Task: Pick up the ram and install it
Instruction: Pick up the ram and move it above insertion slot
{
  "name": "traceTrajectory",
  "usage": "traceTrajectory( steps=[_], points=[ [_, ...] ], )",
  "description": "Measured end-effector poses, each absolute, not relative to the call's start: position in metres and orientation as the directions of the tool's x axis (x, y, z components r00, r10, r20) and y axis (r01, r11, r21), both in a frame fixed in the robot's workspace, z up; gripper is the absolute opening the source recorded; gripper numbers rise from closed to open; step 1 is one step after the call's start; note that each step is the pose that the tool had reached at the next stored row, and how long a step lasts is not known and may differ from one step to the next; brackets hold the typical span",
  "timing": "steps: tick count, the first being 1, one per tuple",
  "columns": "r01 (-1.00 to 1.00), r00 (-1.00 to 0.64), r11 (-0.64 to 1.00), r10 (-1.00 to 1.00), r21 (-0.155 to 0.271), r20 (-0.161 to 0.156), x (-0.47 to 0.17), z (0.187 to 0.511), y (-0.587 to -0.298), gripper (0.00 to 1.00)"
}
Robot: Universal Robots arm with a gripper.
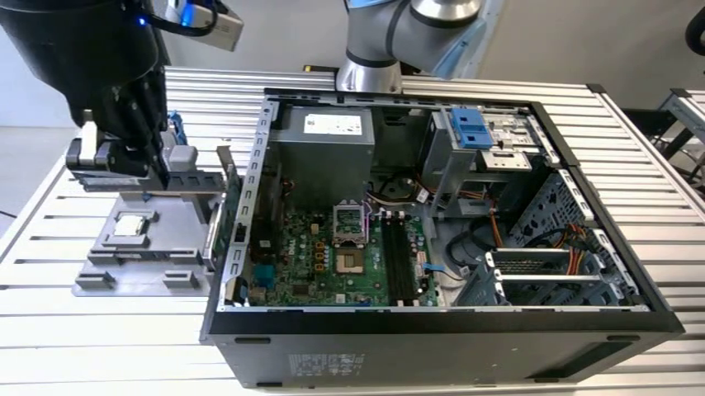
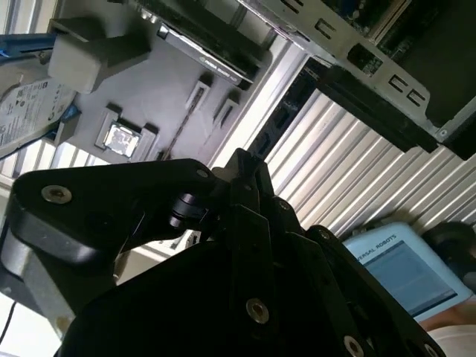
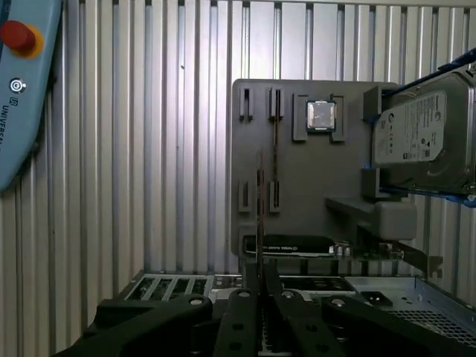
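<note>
1. The ram [image 3: 259, 208] stands edge-on in the first wrist view as a thin brownish strip, its near end pinched between the fingertips of the gripper [image 3: 260, 279], whose jaws are closed on it.
2. The stick lies over the grey tray [image 3: 312, 171], in line with the gap between the tray's two rows of slotted holders. Whether its far edge touches the tray cannot be told.
3. A second stick [image 3: 277, 156] sits in the row of holders just beside it, also seen edge-on.
4. On the same tray are a small square silver CPU chip [image 3: 321, 116] in its recess, a silver hard drive [image 3: 420, 141] in a blue bracket propped on the far side, and a dark card [image 3: 290, 244] along the edge nearest the gripper.
5. In the exterior view the arm's black wrist hangs over the tray, which rests on a ribbed metal table [image 1: 99, 330] at the exterior view's left of an open computer case [image 1: 441, 326].
6. Inside the case, the green motherboard [image 1: 297, 264] lies flat, its long black slots [image 1: 399, 256] uncovered, well apart from the held stick.
7. A light blue teach pendant [image 3: 22, 89] with a red button [image 3: 18, 35] lies on the table.
</note>
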State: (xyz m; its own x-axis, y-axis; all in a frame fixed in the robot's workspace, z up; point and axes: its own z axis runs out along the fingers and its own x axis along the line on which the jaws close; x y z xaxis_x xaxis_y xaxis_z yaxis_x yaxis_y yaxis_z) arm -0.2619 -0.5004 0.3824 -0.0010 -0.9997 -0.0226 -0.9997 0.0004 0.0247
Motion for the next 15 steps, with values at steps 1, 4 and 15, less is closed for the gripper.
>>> traceTrajectory(
  steps=[1,4,15],
  points=[
    [-1.0,-0.001,0.0,-1.0,0.025,-0.023,-0.259,0.382,-0.5,0.0],
    [-1.0,-0.001,0.0,-1.0,0.025,-0.023,-0.249,0.382,-0.5,0.0],
    [-1.0,-0.001,0.0,-1.0,0.025,-0.023,-0.202,0.382,-0.5,0.0]
  ],
)
